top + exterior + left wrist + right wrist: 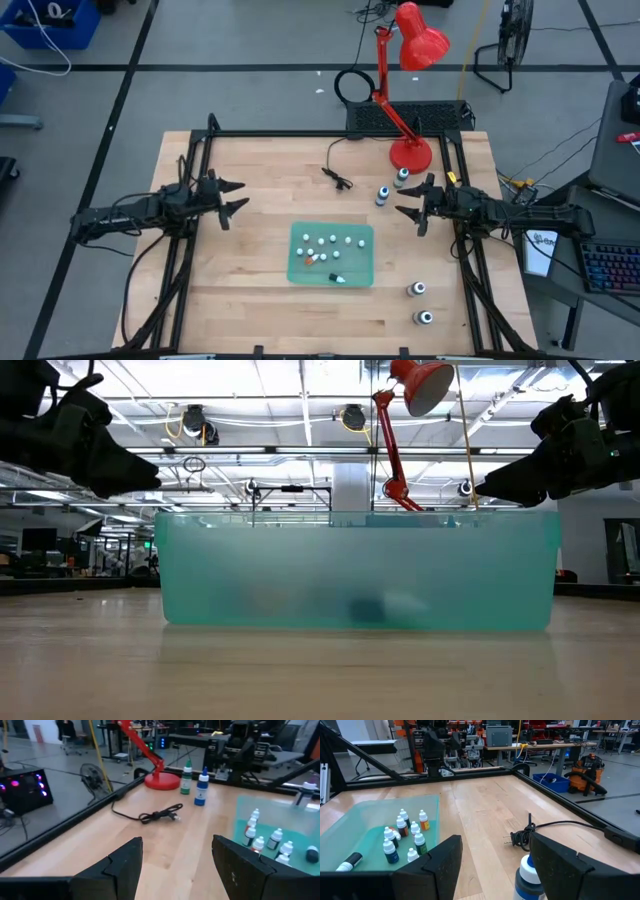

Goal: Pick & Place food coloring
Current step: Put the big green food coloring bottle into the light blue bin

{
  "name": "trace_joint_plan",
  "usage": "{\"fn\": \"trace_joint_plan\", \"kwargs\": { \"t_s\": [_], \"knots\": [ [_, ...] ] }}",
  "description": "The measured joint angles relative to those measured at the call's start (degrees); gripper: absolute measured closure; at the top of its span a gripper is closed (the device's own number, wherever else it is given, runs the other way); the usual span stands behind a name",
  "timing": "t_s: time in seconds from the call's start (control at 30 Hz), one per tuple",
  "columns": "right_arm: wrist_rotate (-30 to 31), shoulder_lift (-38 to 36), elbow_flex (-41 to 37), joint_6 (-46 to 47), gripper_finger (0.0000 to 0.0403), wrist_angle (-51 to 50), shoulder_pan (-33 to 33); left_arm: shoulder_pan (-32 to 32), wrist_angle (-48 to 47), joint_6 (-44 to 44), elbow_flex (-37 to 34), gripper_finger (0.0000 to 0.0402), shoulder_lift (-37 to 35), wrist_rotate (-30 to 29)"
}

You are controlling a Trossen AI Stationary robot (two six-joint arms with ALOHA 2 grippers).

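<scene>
Small bottles (322, 246) stand in tray (361, 275), table centre. Four larger bottles (382, 195) wait outside, 2 and 5 o'clock. Left gripper (233, 197) at 9, right gripper (409, 207) at 3, both fingers wide, empty, poised for pickup.

red lamp (411, 60), green tray (361, 270), black cord (336, 177)

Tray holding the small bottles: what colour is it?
The tray is translucent green-teal, showing best in the low view, where it fills the middle of the picture.
</scene>
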Motion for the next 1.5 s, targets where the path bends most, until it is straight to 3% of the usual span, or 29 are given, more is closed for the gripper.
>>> {"fn": "trace_joint_plan", "kwargs": {
  "t_s": [0.3, 0.73, 1.07, 1.27, 1.43, 1.5],
  "knots": [
    [0.00, 0.01, 0.00, 0.01, 0.0181, 1.19, -0.01, -0.10, -2.58, -1.03, 0.04, 0.0162, -2.43, -6.98],
    [0.00, 0.03, 0.00, 0.34, 0.0181, 3.70, -0.01, -0.10, -2.45, -1.33, 0.04, 0.0163, -2.37, -6.56],
    [0.24, 0.02, 0.00, 17.29, 0.0181, 7.74, -0.01, -0.10, -2.39, -1.36, 0.04, 0.0162, -2.37, -6.56],
    [8.55, 0.09, 0.00, 20.42, 0.0181, 7.66, 0.01, -0.10, -2.34, -1.36, 0.04, 0.0162, -2.37, -6.54],
    [8.00, 0.47, 1.10, 28.66, 0.0181, 10.29, -0.27, -0.10, -2.32, -1.36, 0.04, 0.0162, -2.37, -6.54],
    [6.52, 1.59, 6.41, 30.04, 0.0181, 0.92, -1.19, -0.10, -2.33, -1.36, 0.04, 0.0162, -2.37, -6.53]
  ]
}}
